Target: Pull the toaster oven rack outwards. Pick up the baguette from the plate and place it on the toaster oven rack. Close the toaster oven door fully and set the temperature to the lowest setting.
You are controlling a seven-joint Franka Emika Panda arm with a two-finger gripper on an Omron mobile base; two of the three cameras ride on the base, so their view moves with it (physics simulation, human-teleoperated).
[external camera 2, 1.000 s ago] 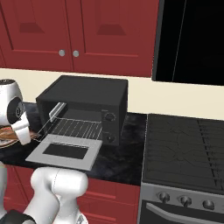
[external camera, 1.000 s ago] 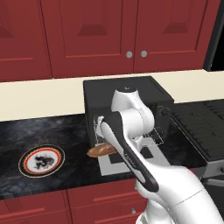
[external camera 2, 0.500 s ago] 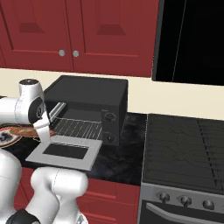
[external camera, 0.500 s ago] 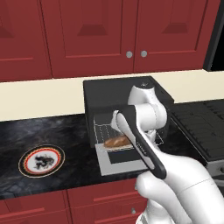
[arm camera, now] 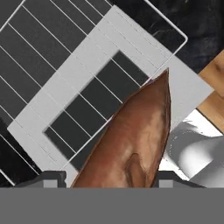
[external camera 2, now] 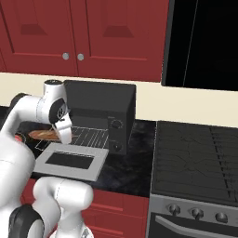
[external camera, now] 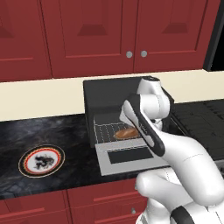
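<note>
The rack (external camera: 109,131) is pulled out over the dropped door (external camera: 127,156), mid-frame in the left base view, so the first step looks done. The claw (arm camera: 105,183) grips the baguette (external camera: 127,133), holding it just over the rack; in the hand view the loaf runs up from bottom centre across wire and door. I judge it not yet released. The plate (external camera: 41,160), lower left on the desk (external camera: 52,131), holds nothing. Closing the oven (external camera 2: 100,100) and setting the temperature remain.
</note>
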